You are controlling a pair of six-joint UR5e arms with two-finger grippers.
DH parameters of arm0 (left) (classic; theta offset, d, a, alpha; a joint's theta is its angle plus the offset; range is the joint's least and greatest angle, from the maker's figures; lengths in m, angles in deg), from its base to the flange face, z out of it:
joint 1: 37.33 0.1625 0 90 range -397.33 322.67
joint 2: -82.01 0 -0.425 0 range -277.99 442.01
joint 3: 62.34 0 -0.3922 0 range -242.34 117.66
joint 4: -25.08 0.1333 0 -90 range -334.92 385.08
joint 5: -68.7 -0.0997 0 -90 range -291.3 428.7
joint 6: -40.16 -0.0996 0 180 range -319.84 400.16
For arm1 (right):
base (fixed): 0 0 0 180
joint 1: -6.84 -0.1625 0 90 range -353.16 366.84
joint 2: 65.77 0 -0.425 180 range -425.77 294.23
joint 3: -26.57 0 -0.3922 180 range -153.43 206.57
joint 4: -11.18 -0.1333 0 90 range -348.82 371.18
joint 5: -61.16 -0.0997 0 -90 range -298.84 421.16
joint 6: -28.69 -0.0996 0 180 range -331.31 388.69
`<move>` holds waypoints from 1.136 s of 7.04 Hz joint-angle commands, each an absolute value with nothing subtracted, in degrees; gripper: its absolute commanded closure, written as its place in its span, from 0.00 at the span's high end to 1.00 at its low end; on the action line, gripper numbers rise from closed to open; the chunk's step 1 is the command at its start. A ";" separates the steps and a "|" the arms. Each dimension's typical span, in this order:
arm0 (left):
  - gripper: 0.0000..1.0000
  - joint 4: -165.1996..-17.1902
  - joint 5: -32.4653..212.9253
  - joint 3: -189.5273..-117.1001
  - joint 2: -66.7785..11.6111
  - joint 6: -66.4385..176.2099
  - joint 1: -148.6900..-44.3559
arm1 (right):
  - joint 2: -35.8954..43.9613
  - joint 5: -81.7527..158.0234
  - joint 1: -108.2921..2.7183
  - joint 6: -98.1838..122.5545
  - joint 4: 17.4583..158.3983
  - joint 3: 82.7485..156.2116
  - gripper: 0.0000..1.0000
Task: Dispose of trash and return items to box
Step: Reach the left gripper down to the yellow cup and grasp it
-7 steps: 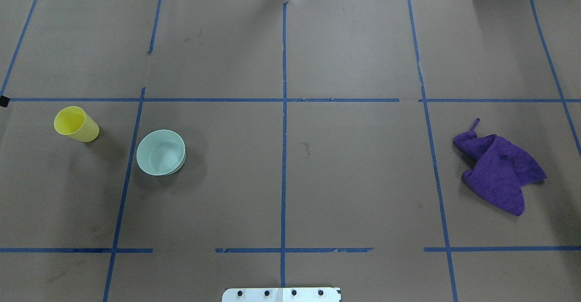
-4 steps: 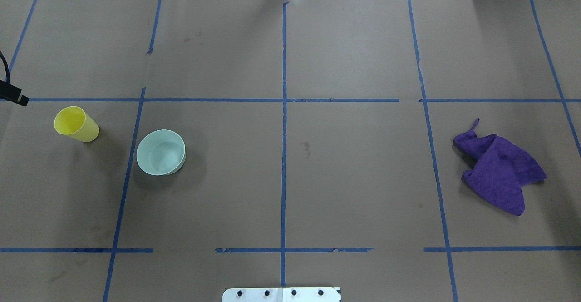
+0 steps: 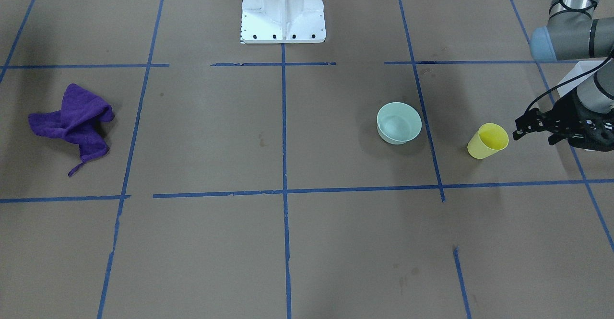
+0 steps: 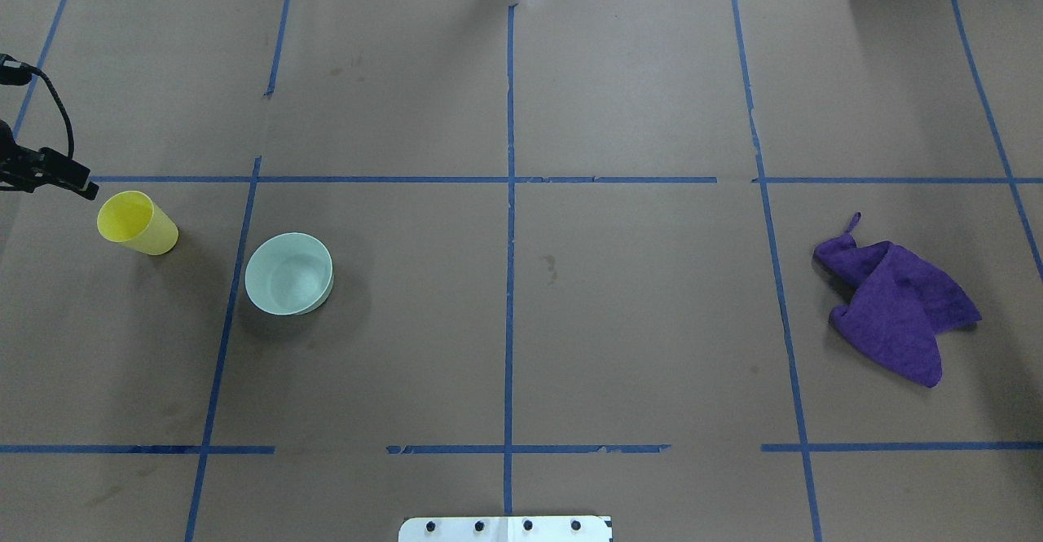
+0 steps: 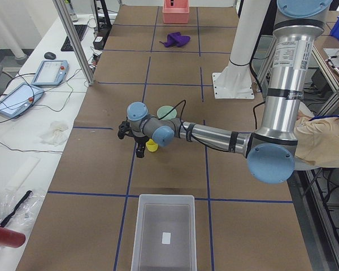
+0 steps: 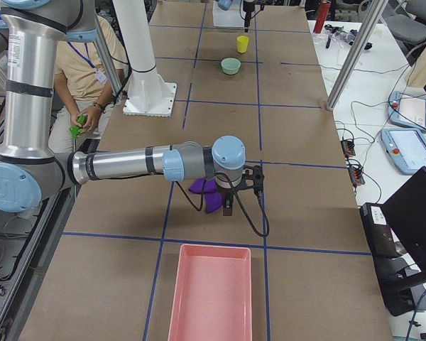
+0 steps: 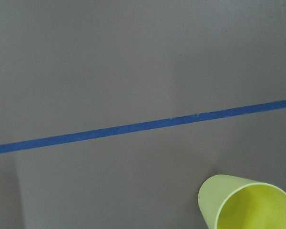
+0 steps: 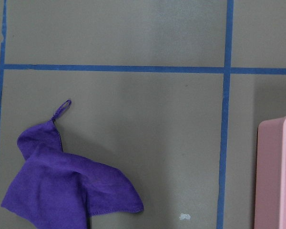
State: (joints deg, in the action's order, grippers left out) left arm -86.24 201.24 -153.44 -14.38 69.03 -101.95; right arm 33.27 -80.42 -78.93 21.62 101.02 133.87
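The yellow cup [image 4: 137, 222] stands upright at the table's left, also seen in the front view [image 3: 487, 141] and low in the left wrist view [image 7: 248, 202]. The mint-green bowl [image 4: 288, 273] sits just right of it, apart. My left gripper [image 3: 532, 134] is open and empty, hovering beside the cup on its outer side without touching it; its tip shows in the overhead view [image 4: 81, 187]. The translucent box [image 5: 164, 234] stands on the table's left end. My right gripper [image 6: 234, 195] hovers over a purple cloth [image 4: 896, 306]; it is open.
A pink bin [image 6: 209, 295] stands on the table's right end, its edge in the right wrist view [image 8: 276, 171]. The white pedestal base [image 3: 283, 7] is at the robot's side, mid-table. A seated person [image 6: 92, 67] is beside the table.
My left gripper has come into the overhead view from the left edge and moved toward the yellow cup. The cup, bowl and cloth have not moved.
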 commanded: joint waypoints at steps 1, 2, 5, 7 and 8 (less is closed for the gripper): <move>1.00 -86.27 201.24 -152.52 -15.02 69.60 -99.39 | 33.28 -80.79 -78.67 21.57 101.09 133.71 1.00; 1.00 -86.19 201.24 -152.52 -15.02 69.60 -97.90 | 33.28 -80.79 -78.67 21.57 101.09 133.71 1.00; 0.62 -86.19 201.24 -151.99 -15.02 69.51 -96.57 | 33.37 -81.05 -78.59 21.48 101.09 133.71 1.00; 0.00 -86.01 201.06 -152.08 -15.02 69.42 -96.48 | 33.37 -81.05 -78.59 21.48 101.09 133.71 1.00; 0.00 -86.01 201.06 -152.17 -14.93 69.51 -96.48 | 33.37 -81.05 -78.50 21.48 101.09 133.71 1.00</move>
